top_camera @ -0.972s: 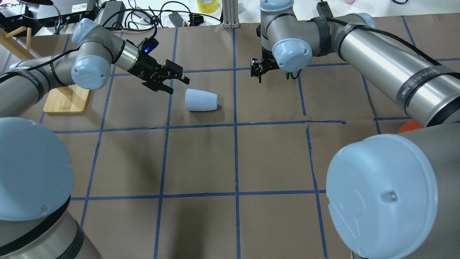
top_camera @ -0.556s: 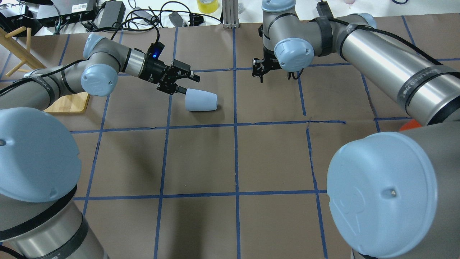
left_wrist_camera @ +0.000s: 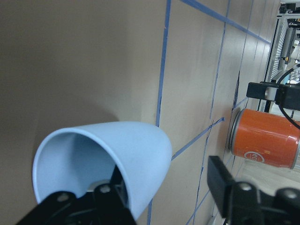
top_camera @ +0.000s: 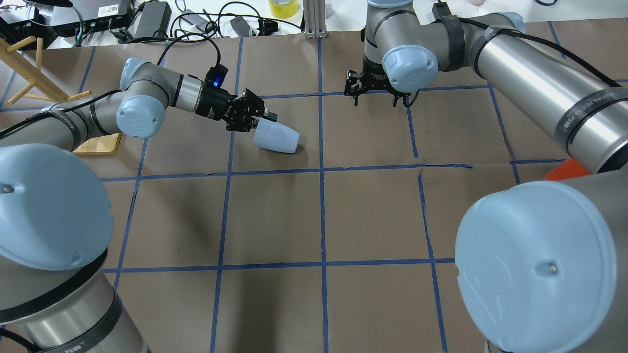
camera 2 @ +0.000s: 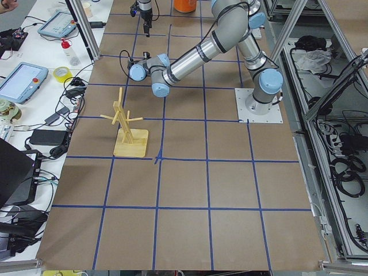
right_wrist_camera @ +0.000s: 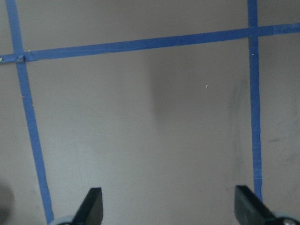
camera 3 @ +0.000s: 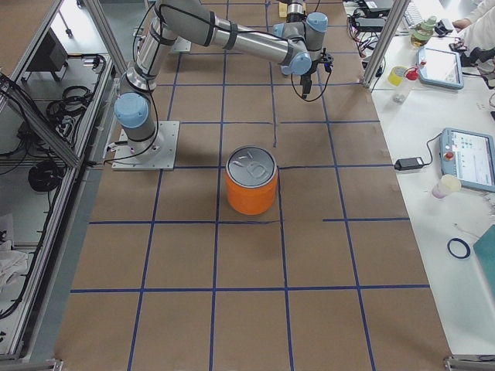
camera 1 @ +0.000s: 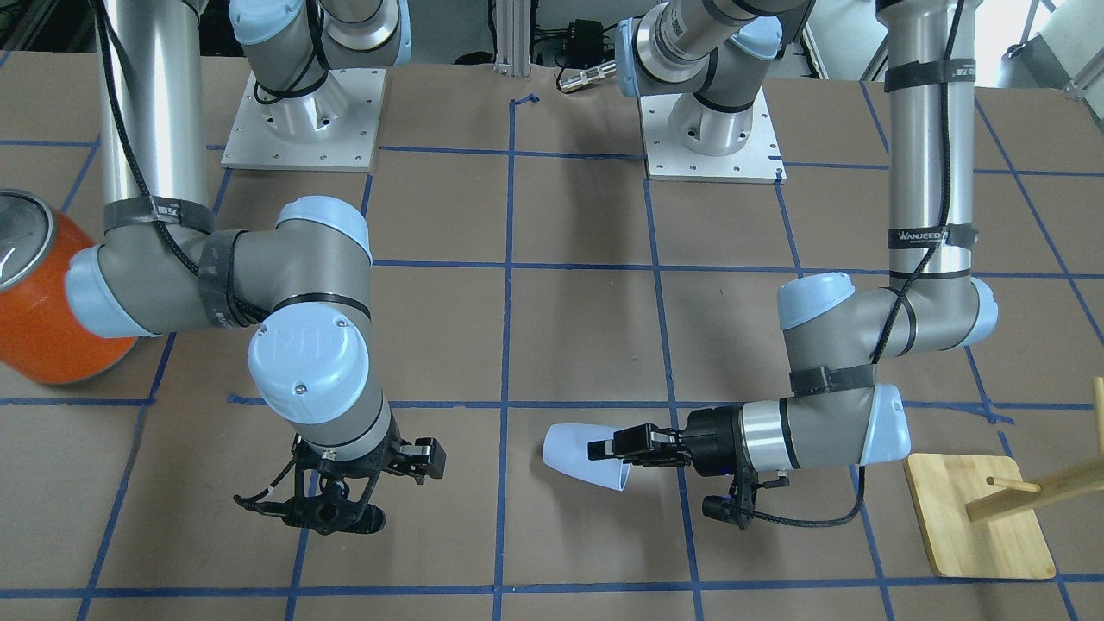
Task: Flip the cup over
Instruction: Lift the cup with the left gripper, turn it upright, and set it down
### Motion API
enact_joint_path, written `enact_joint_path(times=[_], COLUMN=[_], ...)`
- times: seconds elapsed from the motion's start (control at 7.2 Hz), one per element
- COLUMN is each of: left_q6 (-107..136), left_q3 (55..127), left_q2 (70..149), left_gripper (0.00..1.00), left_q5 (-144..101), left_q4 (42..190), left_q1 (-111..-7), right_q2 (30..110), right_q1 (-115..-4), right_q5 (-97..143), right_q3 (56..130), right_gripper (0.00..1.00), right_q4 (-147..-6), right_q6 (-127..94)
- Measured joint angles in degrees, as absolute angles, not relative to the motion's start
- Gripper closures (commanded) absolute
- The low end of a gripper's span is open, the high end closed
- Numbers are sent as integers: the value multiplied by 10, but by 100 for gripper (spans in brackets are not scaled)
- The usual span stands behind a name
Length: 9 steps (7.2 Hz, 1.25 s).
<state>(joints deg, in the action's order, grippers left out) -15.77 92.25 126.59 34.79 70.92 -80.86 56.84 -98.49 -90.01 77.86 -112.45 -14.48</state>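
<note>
The brown papered surface [top_camera: 274, 220] is ruled into squares by blue tape. An orange can [camera 1: 39, 319] stands at the left edge of the front view. A wooden rack [camera 1: 979, 517] sits at that view's lower right, well apart from the work.

The cup [top_camera: 277, 137] lies on its side in the upper middle of the overhead view, with its mouth toward the frame's left. The left pincer [top_camera: 260, 122] is at that mouth and closing. The wrist camera shows one finger inside the cup, with the other outside and clear of the wall. The right pincer [top_camera: 355, 92] hangs released over bare paper further right, holding nothing.

The step in hand looks like pinching the cup's wall. It would go best if the inner finger reaches a little deeper first, because a thin, tapered rim could slip out. The pincer should then close gently enough not to roll the cup away, and lift it clear of the paper before turning the wrist.
</note>
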Motion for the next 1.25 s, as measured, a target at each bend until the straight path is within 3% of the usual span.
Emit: enact_joint_path(times=[0.69,0.97,1.25], left_q6=[-11,-9,-112], left_q3=[890,827,814], left_q2=[1213,1192,1190], left_gripper=[100,100,100], left_q5=[396,615,855], left_q4=[701,702,663], left_q1=[-807,-810,-832], right_q2=[778,813,816], right_q1=[-921,-911,-910], right_q5=[-896,-897,-894], right_q3=[777,780,788], right_gripper=[0,0,0], right_q4=[-929,-884,-878], right_q6=[-70,-66,-67])
